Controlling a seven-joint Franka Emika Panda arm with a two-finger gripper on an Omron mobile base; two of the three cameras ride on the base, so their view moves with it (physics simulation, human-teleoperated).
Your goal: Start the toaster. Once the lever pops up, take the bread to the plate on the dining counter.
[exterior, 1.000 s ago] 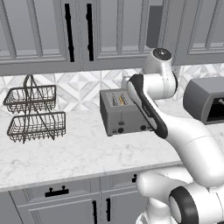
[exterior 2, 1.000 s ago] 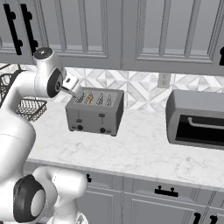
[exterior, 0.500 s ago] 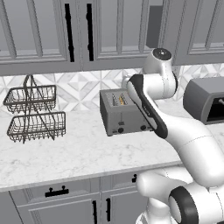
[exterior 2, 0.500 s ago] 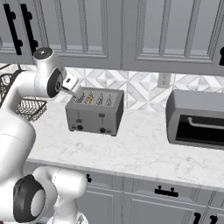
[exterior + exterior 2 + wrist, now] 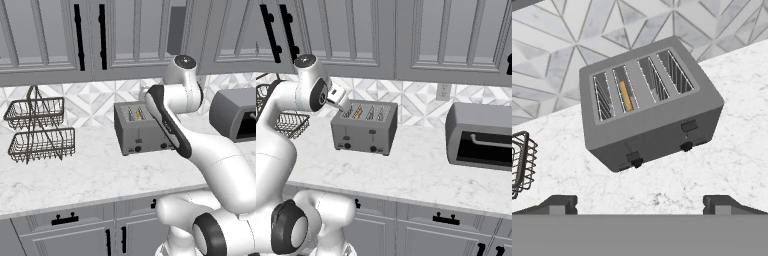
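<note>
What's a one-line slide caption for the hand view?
Open fingers hover above the boxy grey metal four-slot toaster, a tan-crusted bread slice in its second slot, on the white marble-look worktop.

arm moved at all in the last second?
No. In the left base view the arm crosses the toaster at the same spot as before, and its top joint sits the same under the cabinets. The gripper's fingertips stand wide open.

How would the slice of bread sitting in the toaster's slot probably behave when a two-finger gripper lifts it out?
The bread shows only a thin tan edge in its slot, so it is probably light and fairly stiff, yet easily crushed. The toaster looks boxy and broad-based, so it probably won't tip. Wire guides flank the slot, so the slice may snag.
</note>
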